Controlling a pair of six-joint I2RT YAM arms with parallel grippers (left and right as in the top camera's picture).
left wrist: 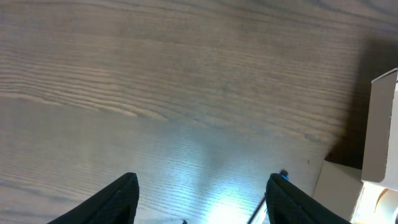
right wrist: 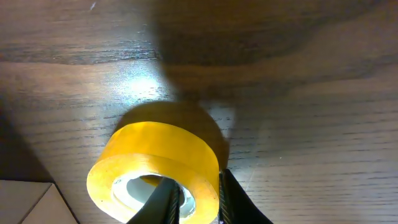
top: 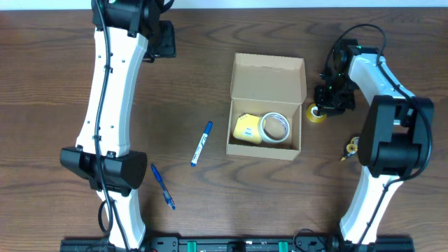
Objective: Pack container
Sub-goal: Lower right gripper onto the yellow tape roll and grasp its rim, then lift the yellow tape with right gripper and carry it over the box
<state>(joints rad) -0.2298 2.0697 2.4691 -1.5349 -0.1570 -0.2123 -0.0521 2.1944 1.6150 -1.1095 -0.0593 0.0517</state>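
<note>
The container (top: pixel 267 78) is a tan cardboard box in the middle of the table, its flap lid open toward the back. Inside lie a yellow block (top: pixel 246 129) and a white tape roll (top: pixel 275 128). Just right of the box sits a yellow tape roll (top: pixel 316 114) (right wrist: pixel 155 158). My right gripper (top: pixel 324 105) (right wrist: pixel 199 200) is shut on that roll's wall, with one finger inside the hole and one outside. My left gripper (top: pixel 158 39) (left wrist: pixel 202 199) hangs open over bare wood at the back left. A box edge (left wrist: pixel 380 130) shows at the right of its view.
A blue marker (top: pixel 201 143) lies left of the box, and a blue pen (top: pixel 163 186) lies nearer the front left. A small yellow-and-black object (top: pixel 350 148) sits by the right arm's elbow. A box corner (right wrist: pixel 25 202) shows at the right wrist view's lower left.
</note>
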